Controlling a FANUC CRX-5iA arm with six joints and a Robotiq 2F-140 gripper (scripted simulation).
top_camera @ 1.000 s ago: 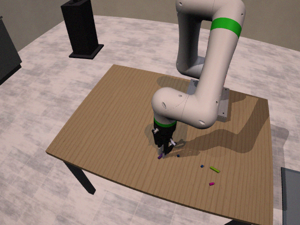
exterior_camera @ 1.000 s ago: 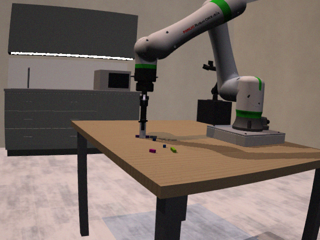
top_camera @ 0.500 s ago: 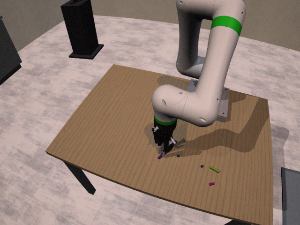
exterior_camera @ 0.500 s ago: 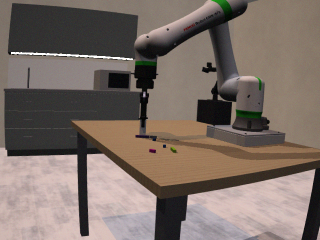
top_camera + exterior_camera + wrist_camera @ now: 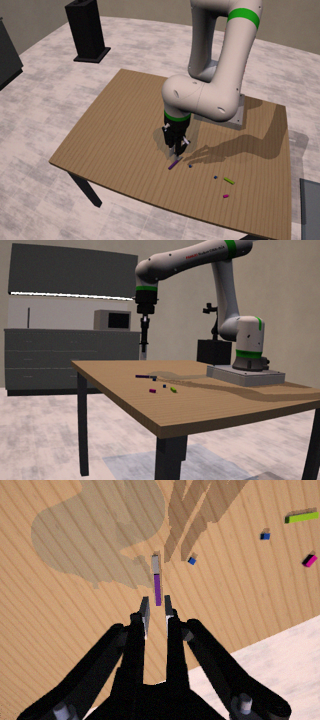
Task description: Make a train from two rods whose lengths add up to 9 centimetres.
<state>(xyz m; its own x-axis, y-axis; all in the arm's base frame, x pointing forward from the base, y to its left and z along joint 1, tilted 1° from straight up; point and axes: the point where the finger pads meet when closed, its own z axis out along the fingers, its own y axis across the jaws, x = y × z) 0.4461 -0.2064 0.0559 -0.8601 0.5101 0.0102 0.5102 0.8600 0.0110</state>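
Hanging upright above the table (image 5: 108, 134), fingers slightly parted and empty, over the purple rod (image 5: 157, 590).

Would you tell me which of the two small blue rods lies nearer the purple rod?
The blue rod right of the purple rod; the other sits by the lime rod.

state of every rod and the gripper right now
black two-finger gripper: open, holding nothing, above the table
purple rod: flat, released, end to end with the grey rod
grey rod: flat, in line
two blue cubes: loose, apart
lime rod: flat, apart
magenta rod: flat, apart
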